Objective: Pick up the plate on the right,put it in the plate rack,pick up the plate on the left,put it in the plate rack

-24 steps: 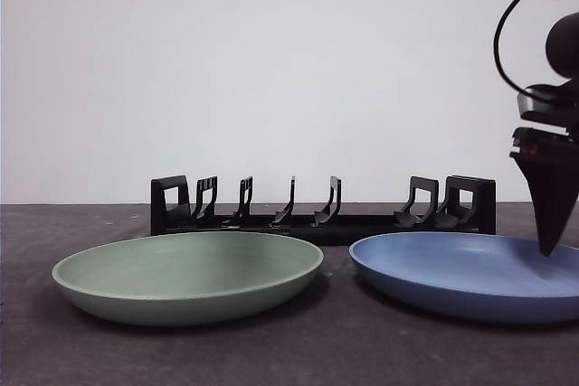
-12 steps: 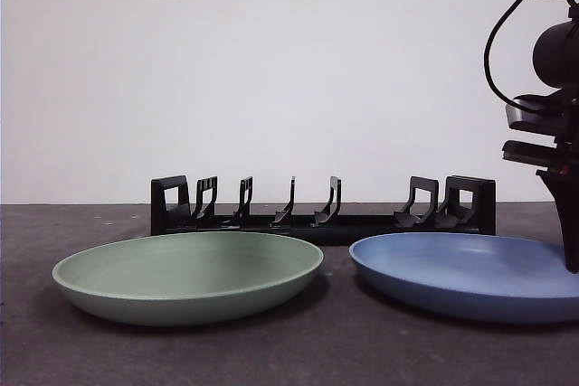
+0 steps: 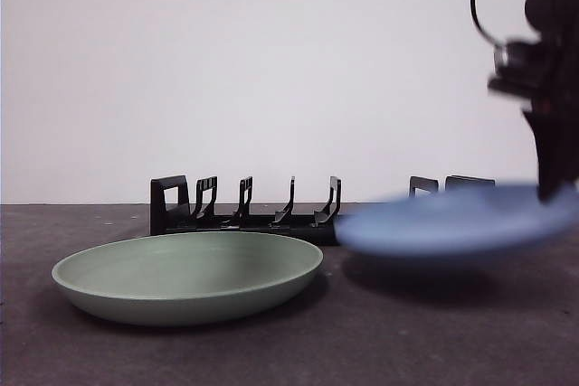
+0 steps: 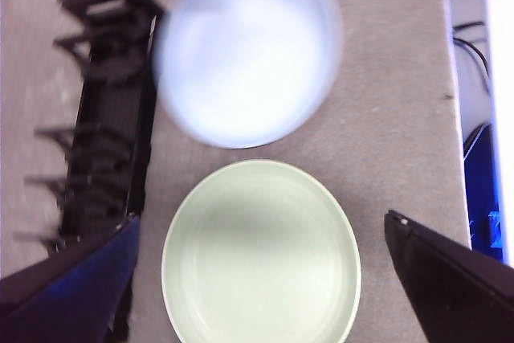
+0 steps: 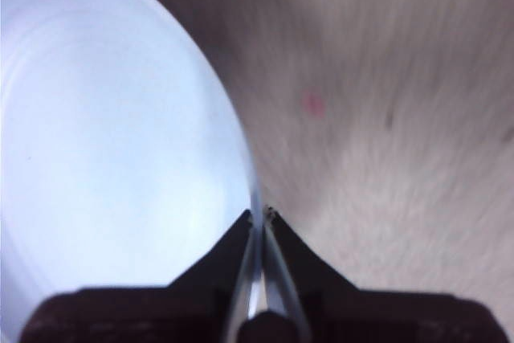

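Overhead, right gripper (image 5: pixel 262 213) pinches the raised blue plate's (image 3: pixel 457 221) rim.

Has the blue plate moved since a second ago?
Yes. The blue plate, clamped by the right gripper, has lifted, now covering the plate rack's right end.

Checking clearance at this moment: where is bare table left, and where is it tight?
Bare table runs along the near side of the green plate and blue plate. It is tight between both plates and the plate rack. The right end effector is shut on the blue plate's rim, raised off the table.
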Robot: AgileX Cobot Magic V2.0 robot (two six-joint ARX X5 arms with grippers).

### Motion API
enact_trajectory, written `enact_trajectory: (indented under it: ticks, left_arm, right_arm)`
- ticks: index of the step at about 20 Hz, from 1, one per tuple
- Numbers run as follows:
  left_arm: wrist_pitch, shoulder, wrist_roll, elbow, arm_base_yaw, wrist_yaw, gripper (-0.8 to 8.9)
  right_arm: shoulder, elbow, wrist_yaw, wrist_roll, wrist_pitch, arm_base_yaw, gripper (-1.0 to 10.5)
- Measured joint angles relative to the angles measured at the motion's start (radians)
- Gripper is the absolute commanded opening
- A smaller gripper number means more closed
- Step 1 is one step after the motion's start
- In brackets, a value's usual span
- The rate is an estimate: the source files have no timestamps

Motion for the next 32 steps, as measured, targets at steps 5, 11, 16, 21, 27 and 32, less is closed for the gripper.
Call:
enact_trajectory:
  ticks: [5, 11, 16, 21, 27, 32]
  left_arm:
    - [0.064, 0.000, 0.164, 0.000, -0.023, -0.070, 6.59]
    - [0.201, 0.028, 0.347, 0.000, -0.030, -0.177, 6.56]
    - [0.212, 0.107, 0.447, 0.000, -0.033, -0.195, 5.72]
    - [0.236, 0.159, 0.461, 0.000, -0.049, -0.225, 4.52]
    - [0.257, 0.162, 0.465, 0.000, -0.063, -0.232, 0.53]
    - [0.241, 0.162, 0.469, 0.000, -0.077, -0.232, -0.09]
  right_arm:
    - [-0.066, 0.240, -0.109, 0.000, -0.163, -0.001, -0.1]
    - [-0.066, 0.340, -0.269, 0.000, -0.273, 0.013, -0.1]
    - [-0.066, 0.361, -0.270, -0.001, -0.310, 0.075, -0.1]
    - [-0.066, 0.362, -0.272, -0.001, -0.315, 0.098, -0.1]
    - [-0.066, 0.362, -0.273, -0.001, -0.315, 0.098, -0.1]
    - [-0.066, 0.362, -0.272, -0.002, -0.309, 0.096, -0.1]
